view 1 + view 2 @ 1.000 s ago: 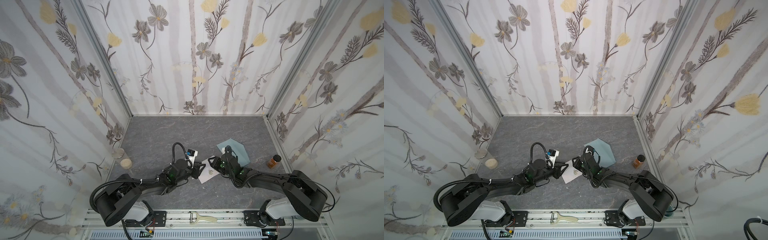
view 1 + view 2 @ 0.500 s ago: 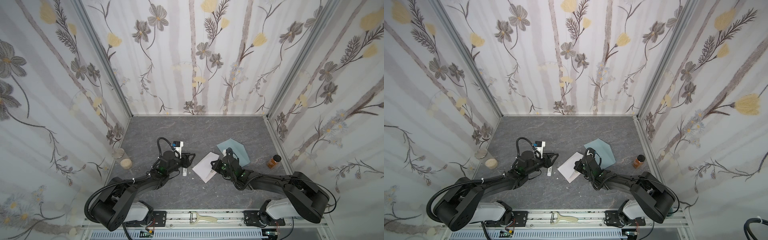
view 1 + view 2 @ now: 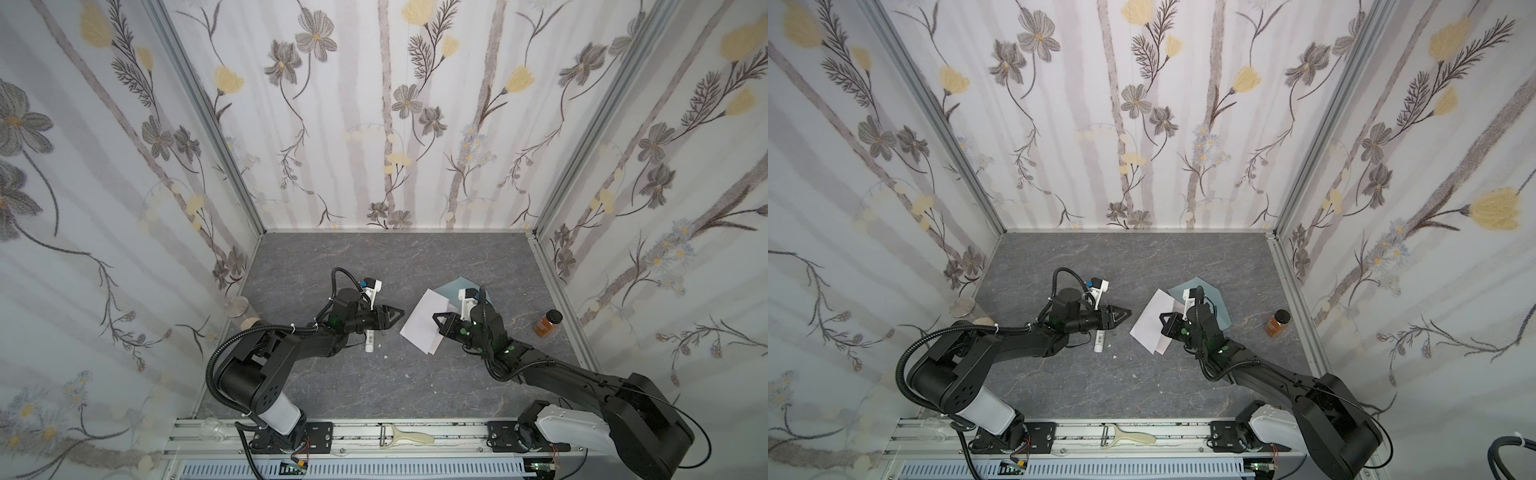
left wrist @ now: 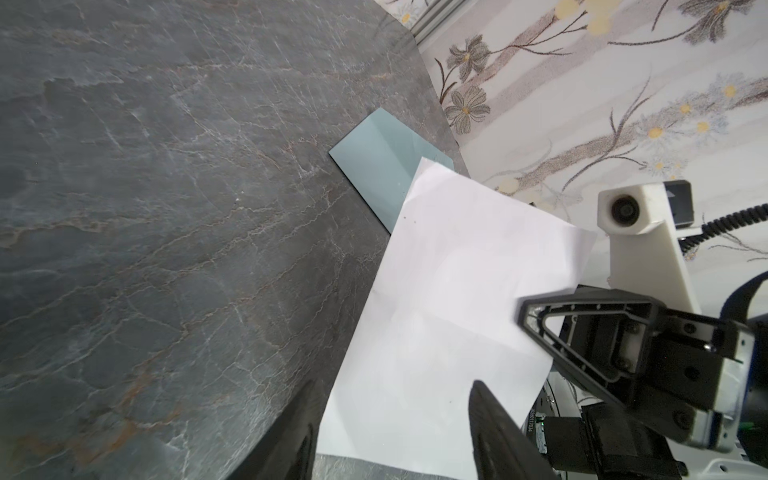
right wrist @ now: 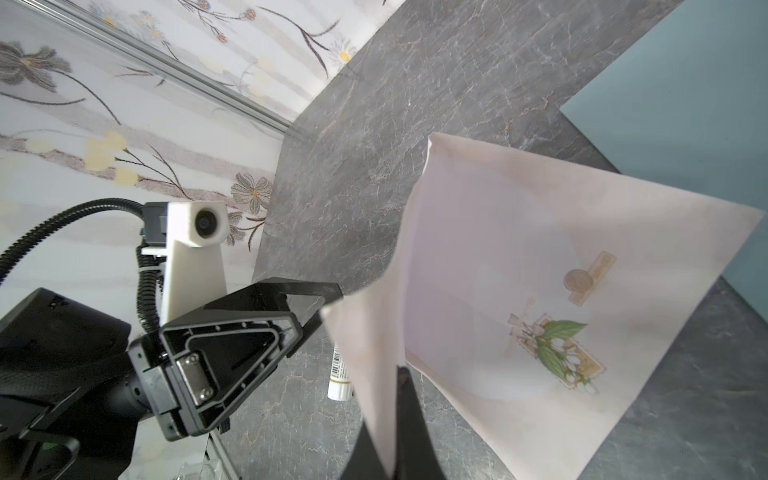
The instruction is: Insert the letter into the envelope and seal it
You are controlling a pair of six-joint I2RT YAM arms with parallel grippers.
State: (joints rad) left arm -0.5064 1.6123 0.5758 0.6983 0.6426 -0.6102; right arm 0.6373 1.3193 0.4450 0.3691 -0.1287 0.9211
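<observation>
Step in hand: carrying the letter to the envelope; insertion has not begun. The right gripper point(image 3: 437, 327) is clamped on the near edge of the letter point(image 3: 422, 318). The sheet is pinched between its fingers point(image 5: 415, 453) and bowed, white back up and printed face down. The envelope point(image 3: 453, 284) lies flat on the table point(image 3: 374, 395) at about 1 o'clock from the letter, partly covered by the sheet's far corner. Contact between them, and the state of the flap, cannot be told. The right arm reaches low across the table, pointing toward 10 o'clock. The left gripper point(image 3: 397, 312) stands just beside the letter at its 9 o'clock, jaws apart and empty, arm stretched low. The glue stick point(image 3: 369, 343) lies at its 7 o'clock. Judgement: the next move calls for the left gripper to steady or open the envelope's mouth while the right feeds the leading edge in. The limp sheet may buckle.
</observation>
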